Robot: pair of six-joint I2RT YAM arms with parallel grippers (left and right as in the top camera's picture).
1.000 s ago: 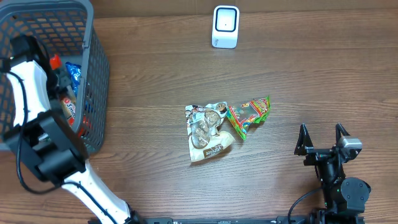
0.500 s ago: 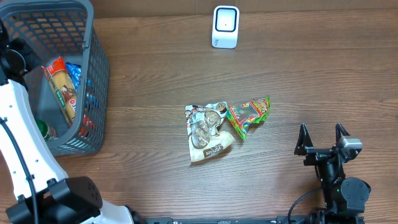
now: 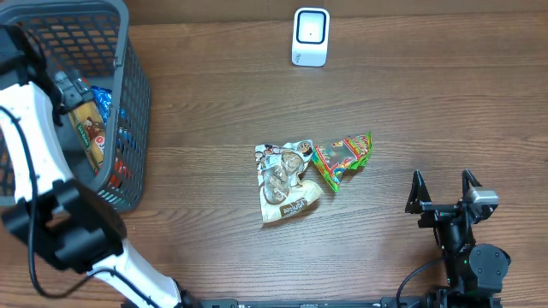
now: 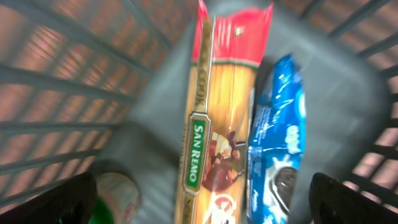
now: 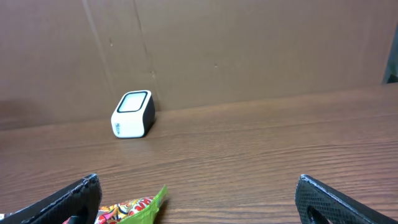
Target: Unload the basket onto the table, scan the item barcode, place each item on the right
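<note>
Spaghetti packet (image 4: pixel 217 112) — long, narrow, clear plastic with a red top and a green San Remo label — lies inside the grey plastic mesh basket (image 3: pixel 137 103) at the left end of the brown wooden table (image 3: pixel 214 94), just beside a blue biscuit packet (image 4: pixel 277 143). The left gripper (image 4: pixel 205 199) hangs right over it with its fingers spread wide and nothing between them. From its own camera the packet's long axis runs away from the wrist, crosswise to the line between the two fingertips, so the jaws straddle its narrow width, which I'd say is the right way round for a grasp. Whether the tips are low enough to touch it I cannot tell. The right gripper (image 3: pixel 443 186) sits at the near right edge, also spread and empty, well apart from the basket, so the left arm is plainly the nearer one. The white, box-shaped barcode scanner (image 3: pixel 310 36) stands at the far edge, well to the right of the basket, beyond two crinkled snack pouches (image 3: pixel 287 180) lying mid-table — a packet lifted out would have to travel rightward to face it
</note>
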